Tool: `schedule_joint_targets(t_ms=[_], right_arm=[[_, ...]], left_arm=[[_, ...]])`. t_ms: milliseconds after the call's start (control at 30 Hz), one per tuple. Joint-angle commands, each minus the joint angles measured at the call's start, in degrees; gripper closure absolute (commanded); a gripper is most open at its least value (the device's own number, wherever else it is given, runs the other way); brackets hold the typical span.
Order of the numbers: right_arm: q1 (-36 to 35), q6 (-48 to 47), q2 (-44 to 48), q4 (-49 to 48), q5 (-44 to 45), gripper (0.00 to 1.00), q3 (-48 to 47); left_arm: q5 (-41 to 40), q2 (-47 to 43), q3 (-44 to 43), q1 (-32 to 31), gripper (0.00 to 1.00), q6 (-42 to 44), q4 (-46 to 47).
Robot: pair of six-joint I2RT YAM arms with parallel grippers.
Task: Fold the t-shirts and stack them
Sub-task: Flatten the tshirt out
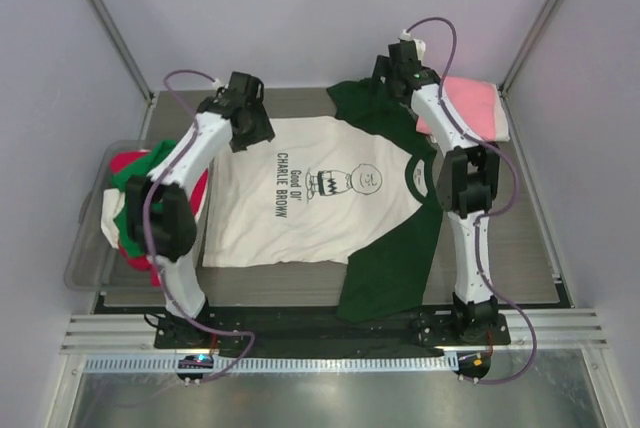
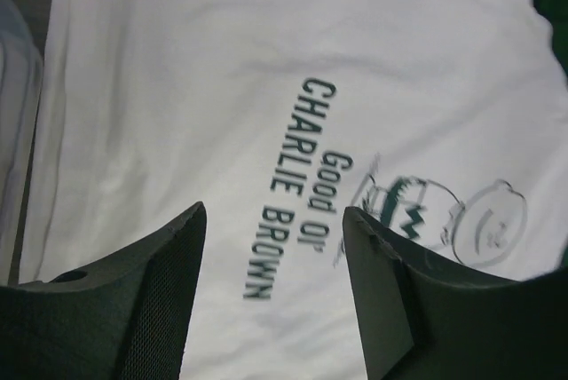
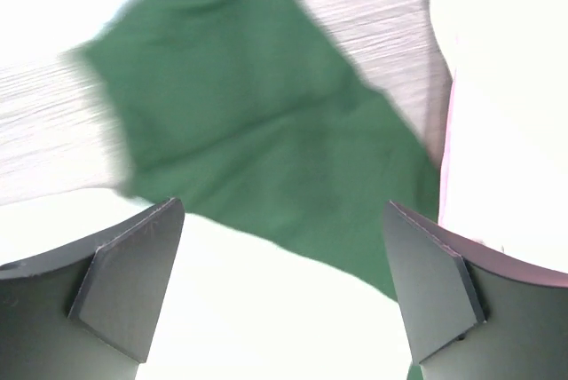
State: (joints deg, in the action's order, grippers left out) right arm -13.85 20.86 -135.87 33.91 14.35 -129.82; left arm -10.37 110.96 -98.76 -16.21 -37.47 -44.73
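Cream-white cloth t-shirt (image 1: 310,198) with dark green sleeves and black "Charlie Brown" lettering lies flat, print up, in the middle of the table. My left claw (image 2: 275,220) hangs above its far left corner, elbow raised, jaws apart and empty. My right claw (image 3: 284,211) reaches over the far green sleeve, jaws wide, holding nothing. A folded pink t-shirt (image 1: 475,108) lies just beside it. Bare grey table (image 1: 530,248) runs along the right edge.

The grey table (image 1: 525,248) is carrying a cream-white t-shirt (image 1: 300,213) with dark green sleeves, lying spread flat mid-frame. Folded pink shirts (image 1: 478,108) are sitting at upper right; a clear tub (image 1: 85,253) is resting at the left edge.
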Motion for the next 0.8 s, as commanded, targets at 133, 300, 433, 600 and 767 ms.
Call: schedule_joint_targets(t_ms=[133, 300, 433, 600, 767], right_arm=[[-8.6, 5.1, 38.5, -1.7, 6.3, 0.0, 33.0], [-14.0, 17.4, 57.9, 1.9, 8.8, 0.0, 62.3], [-15.2, 25.7, 71.0, 3.4, 3.6, 0.0, 78.0], [-15.6, 29.6, 81.6, 6.9, 0.5, 0.01, 88.1], [-15.6, 30.9, 83.3, 7.6, -1.7, 0.0, 91.2]], left_arm=[[-2.3, -30.7, 29.7, -0.5, 0.36, -7.0, 2.1], [1.1, -45.8, 49.8, -0.6, 0.36, -12.4, 6.2], [3.0, -48.2, 57.7, -0.6, 0.37, -14.5, 10.3], [-4.2, -41.5, 55.4, -0.1, 0.38, -12.0, 5.7], [-7.0, -37.2, 52.7, 9.5, 0.38, -9.6, 3.7]])
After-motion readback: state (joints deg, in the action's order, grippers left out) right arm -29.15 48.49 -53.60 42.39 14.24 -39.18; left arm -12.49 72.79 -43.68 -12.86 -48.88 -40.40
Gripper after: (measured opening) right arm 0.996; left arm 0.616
